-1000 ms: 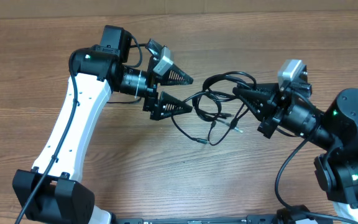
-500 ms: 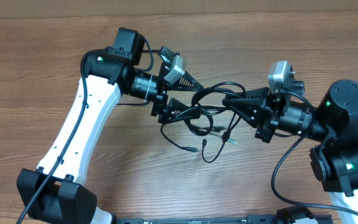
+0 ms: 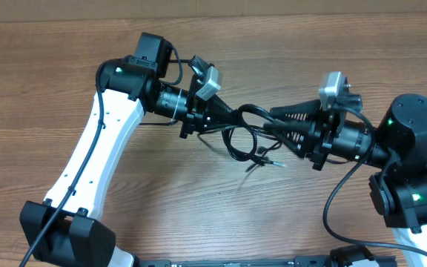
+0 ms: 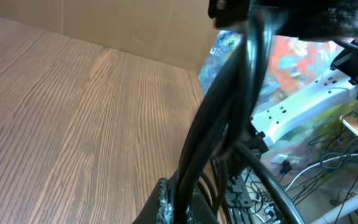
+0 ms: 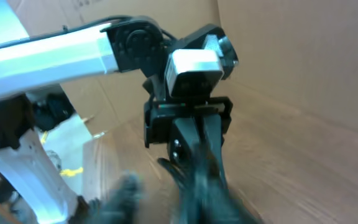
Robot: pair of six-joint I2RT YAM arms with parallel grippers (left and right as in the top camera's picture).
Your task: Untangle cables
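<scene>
Cables [image 3: 247, 132]: a black tangle of thin loops, slung in the air between the two grippers, just toward 3 o'clock of the overhead view's centre, clear of the table [image 3: 199, 208]. Drooping from the knot at 6 o'clock, a couple of loose ends with small plug tips, and a faint shadow on the wood beneath.

At 9 o'clock of the tangle, the left gripper [image 3: 224, 119], fingers pinched together on the strands with no gap visible. At 3 o'clock, the right gripper [image 3: 267, 122], two black tapered fingers parting at the tips, strands running in between; letting go of the cords as far as can be told from above.

From the left wrist: the cables [image 4: 229, 118] as thick, blurred black strands running from 6 to 12 o'clock close against the lens. Wood grain at 9 o'clock, a cardboard wall [image 4: 104, 25] at 11, the right arm's white link at 3.

From the right wrist: the left gripper [image 5: 194, 134] head-on under its silver camera [image 5: 194, 68], with the white left arm [image 5: 48, 53] stretching off toward 9 o'clock. Own fingers and cords lost in dark blur at 6 o'clock.
</scene>
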